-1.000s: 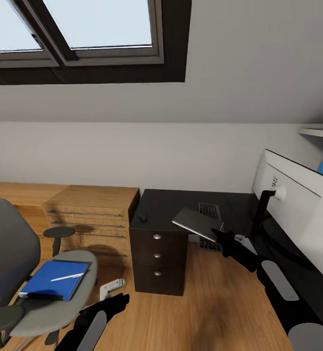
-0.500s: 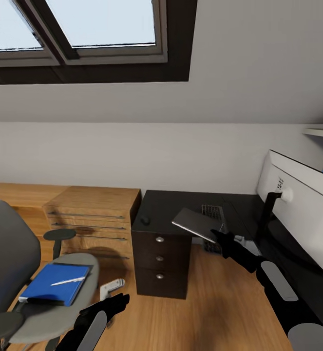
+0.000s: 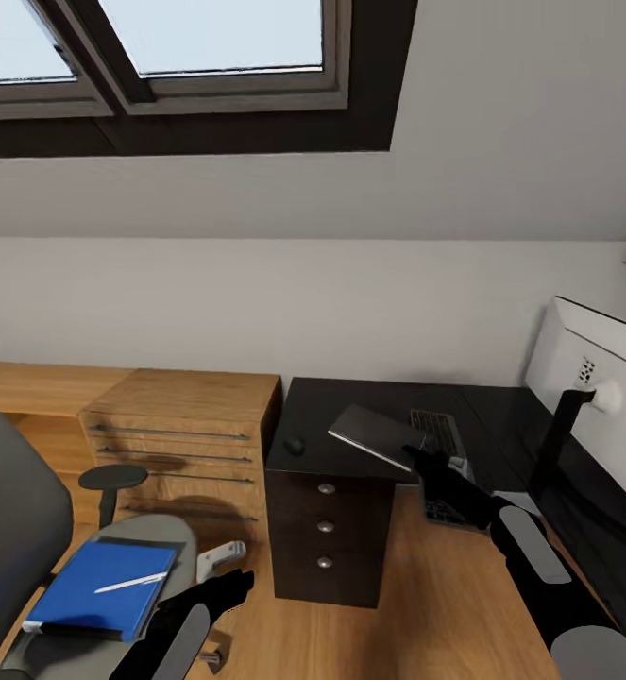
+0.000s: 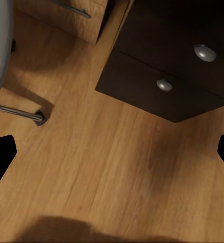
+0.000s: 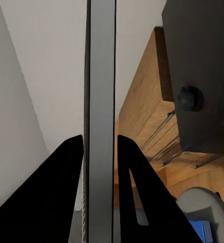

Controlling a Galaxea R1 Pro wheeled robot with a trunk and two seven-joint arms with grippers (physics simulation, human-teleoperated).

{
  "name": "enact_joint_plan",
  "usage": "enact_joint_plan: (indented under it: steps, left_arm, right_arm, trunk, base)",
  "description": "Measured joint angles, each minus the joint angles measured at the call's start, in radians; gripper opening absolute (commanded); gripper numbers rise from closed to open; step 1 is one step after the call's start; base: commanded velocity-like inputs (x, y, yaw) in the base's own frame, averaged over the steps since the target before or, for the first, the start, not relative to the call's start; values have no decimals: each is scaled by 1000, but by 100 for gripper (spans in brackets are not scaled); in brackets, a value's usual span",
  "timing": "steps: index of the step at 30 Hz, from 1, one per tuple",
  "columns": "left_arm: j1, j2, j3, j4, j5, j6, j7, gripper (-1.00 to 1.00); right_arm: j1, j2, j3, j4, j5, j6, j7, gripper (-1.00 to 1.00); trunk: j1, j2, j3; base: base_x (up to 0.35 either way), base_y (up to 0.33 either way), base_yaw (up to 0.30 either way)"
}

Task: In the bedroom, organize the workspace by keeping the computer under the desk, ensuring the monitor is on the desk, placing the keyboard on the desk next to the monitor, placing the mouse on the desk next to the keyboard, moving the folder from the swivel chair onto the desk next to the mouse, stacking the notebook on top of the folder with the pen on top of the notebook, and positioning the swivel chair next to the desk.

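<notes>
1. Your right gripper is clamped on the edge of the notebook; in the right wrist view its two fingers press on either side of the thin grey slab.
2. Your right arm reaches up and forward from the lower right, holding the notebook tilted in the air over the front part of the desk, above the drawer unit.
3. The keyboard lies on the desk just behind the gripper, and the mouse sits near the desk's left front corner, apart from the notebook.
4. The monitor stands at the right with its white back toward you.
5. Your left gripper hangs low over the wood floor with its fingers spread wide and nothing between them.
6. The folder lies on the seat of the swivel chair with the pen on top, just left of your left arm.
7. Open floor lies between the chair and the drawer unit; a wooden cabinet adjoins the desk's left side.
</notes>
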Motion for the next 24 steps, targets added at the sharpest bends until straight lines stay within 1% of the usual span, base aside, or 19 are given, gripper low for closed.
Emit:
enact_joint_plan:
  steps: [1,6,12,17,20,23,24]
  left_arm:
    - [0,1,-1,0,0,-1,0,100]
    - [0,0,-3,0,-1,-5,1,100]
    - [0,0,-31,-1,1,-11,1,100]
    - [0,1,-38,-9,0,-11,1,100]
    - [0,1,-39,-11,0,-11,2,100]
    - [0,1,-40,-27,0,-12,2,100]
    - [0,1,-40,-46,0,-12,1,100]
  right_arm:
    - [0,8,0,0,2,-1,0,-100]
    - [0,15,1,0,7,-4,-2,-100]
    - [0,13,-2,0,3,1,5,-100]
    - [0,17,1,4,5,-4,0,-100]
    - [0,29,10,19,10,-17,-13,-100]
    - [0,53,18,32,19,-56,-37,-100]
    - [0,71,21,36,34,-90,-52,-100]
  trunk:
    - [0,0,0]
    - [0,0,0]
    - [1,0,0]
    - [1,0,0]
    - [1,0,0]
    - [1,0,0]
    - [1,0,0]
  base:
    - [319,16,0]
    - [282,3,0]
    - [47,0,0]
    - [5,0,0]
    - [1,0,0]
    - [0,0,0]
    - [0,0,0]
